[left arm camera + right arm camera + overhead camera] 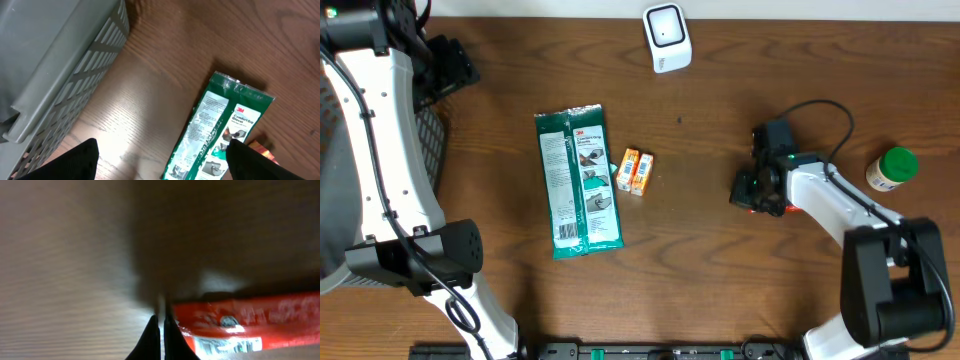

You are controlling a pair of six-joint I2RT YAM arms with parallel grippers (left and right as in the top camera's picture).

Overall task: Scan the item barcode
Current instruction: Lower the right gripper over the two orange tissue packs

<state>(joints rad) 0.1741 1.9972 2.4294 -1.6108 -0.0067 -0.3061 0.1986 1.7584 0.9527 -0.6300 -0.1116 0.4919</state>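
Observation:
A red packet (240, 325) with a white barcode label lies on the wooden table. My right gripper (161, 317) is shut, its fingertips pinching the packet's left end. From overhead the right gripper (752, 190) sits over that red packet (767, 209), which is mostly hidden. The white scanner (666, 38) stands at the table's far edge. My left gripper (165, 170) is open and holds nothing; it hangs above the table by a green glove package (220, 130). In the overhead view the left gripper (448, 65) is at the far left.
The green glove package (578, 180) lies left of centre, with two small orange boxes (634, 171) beside it. A green-lidded bottle (891, 168) lies at the right. A grey slatted basket (55, 65) stands off the table's left side.

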